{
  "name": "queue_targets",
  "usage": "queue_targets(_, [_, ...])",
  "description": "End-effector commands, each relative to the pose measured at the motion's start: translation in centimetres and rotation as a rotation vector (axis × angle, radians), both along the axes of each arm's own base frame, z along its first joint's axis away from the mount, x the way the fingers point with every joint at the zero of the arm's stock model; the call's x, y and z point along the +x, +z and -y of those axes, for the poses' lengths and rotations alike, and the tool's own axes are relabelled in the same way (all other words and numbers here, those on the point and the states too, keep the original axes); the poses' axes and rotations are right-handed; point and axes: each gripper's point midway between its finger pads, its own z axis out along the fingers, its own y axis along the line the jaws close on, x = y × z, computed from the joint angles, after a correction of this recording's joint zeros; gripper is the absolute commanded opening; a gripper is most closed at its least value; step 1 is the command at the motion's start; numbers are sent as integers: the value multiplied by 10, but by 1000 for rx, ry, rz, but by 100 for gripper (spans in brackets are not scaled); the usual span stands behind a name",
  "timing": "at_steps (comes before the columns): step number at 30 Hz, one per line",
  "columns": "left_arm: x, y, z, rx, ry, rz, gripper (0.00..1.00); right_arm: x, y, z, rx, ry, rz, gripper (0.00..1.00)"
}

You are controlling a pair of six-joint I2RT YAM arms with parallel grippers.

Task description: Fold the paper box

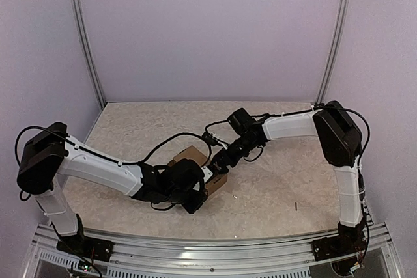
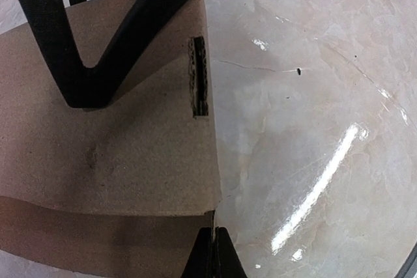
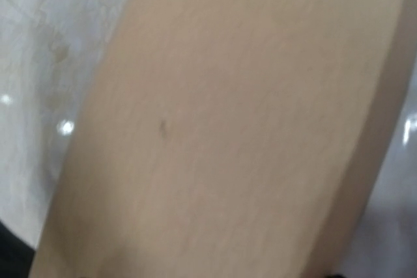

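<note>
My left gripper [image 2: 212, 255] was closed, its fingertips pressed together right at the edge of the paper box [image 2: 130, 161]. I could not make out whether a cardboard edge was pinched between them. A cut slot [image 2: 199, 76] showed in the panel in front of that gripper, and the right gripper's black fingers reached in above it. The left arm [image 1: 98, 167] reached low from the near left corner of the table [image 1: 280, 193] toward its middle.

My right gripper [image 1: 220, 161] sat against the far right side of the box. Its wrist camera showed only blurred brown cardboard, so I could not tell how far the jaws stood apart or whether they held anything. The right arm [image 1: 339, 135] rose from the near right corner, bent at a high elbow and sloped down leftward.

The box lay near the middle of the table, between the two grippers.
</note>
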Motion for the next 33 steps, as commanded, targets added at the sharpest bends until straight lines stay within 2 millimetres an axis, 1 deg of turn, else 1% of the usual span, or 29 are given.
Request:
queue_targets(1, [10, 1, -10, 10, 40, 31, 0, -23, -9, 19, -62, 26, -55, 76])
queue_targets(8, [15, 3, -11, 9, 46, 29, 0, -33, -17, 24, -66, 22, -97, 71])
queue_targets(12, [18, 9, -4, -1, 42, 31, 0, -36, -22, 24, -63, 12, -121, 69])
queue_targets(18, [26, 12, 2, 14, 51, 26, 0, -36, -22, 22, -58, 9, -130, 68])
queue_targets(24, [29, 24, 8, 18, 67, 9, 0, -36, -18, 20, -53, 4, -120, 68])
queue_targets(33, [33, 25, 13, 51, 87, -21, 0, -39, -20, 18, -51, 7, -132, 68])
